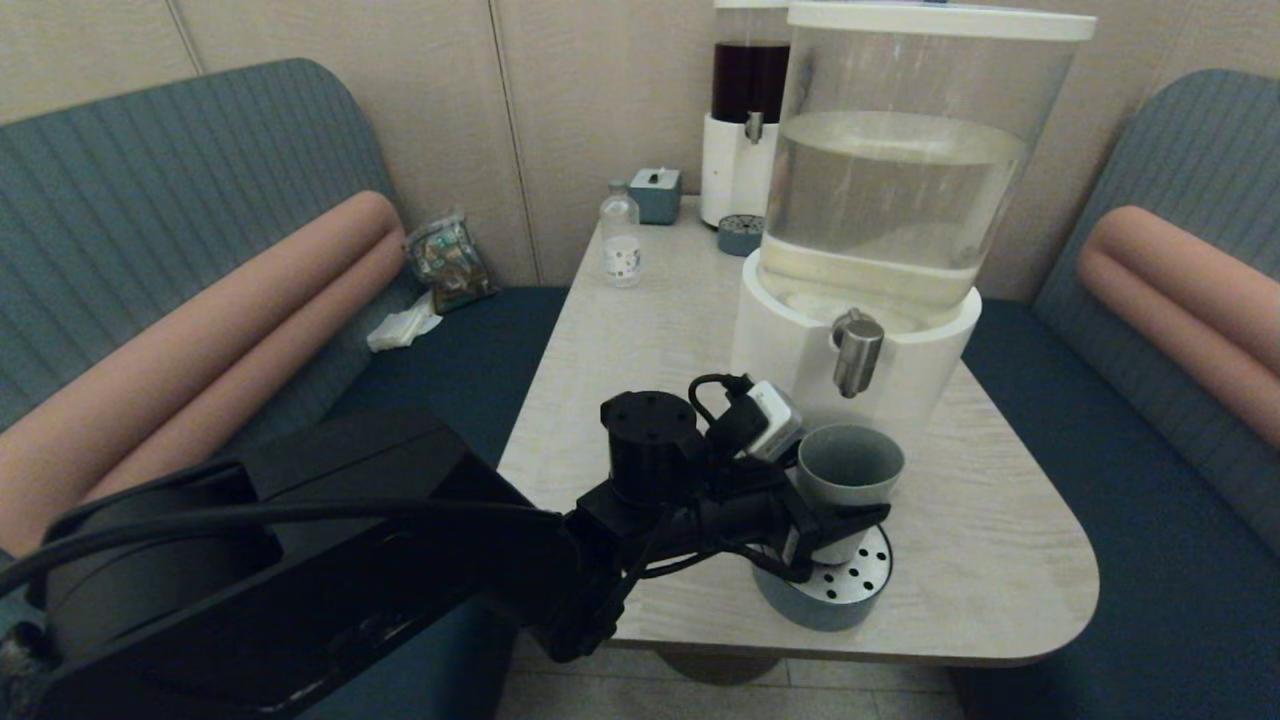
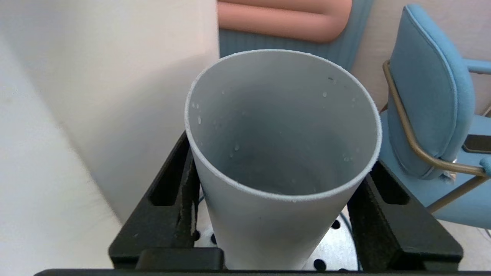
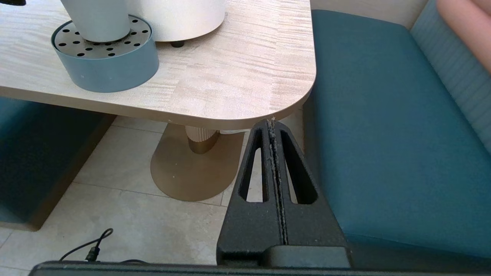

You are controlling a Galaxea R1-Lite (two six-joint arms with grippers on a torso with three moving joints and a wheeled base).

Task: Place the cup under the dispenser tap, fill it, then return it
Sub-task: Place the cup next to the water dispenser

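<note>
While the right pincer (image 3: pixel 274 126) idles closed, the left pincer (image 1: pixel 835 530) grips the cup (image 1: pixel 848 475).

Beige panel wall (image 1: pixel 600 90); teal booth seats (image 1: pixel 1130 560); tiled floor (image 3: pixel 126 214).

We see the grey-blue cup (image 1: pixel 850 470) upright, droplets inside, at 6 o'clock below the brushed-steel dispenser tap (image 1: pixel 857 352).

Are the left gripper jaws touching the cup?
Touching. Left wrist view: left gripper jaws press both sides of the cup, no gap.
</note>
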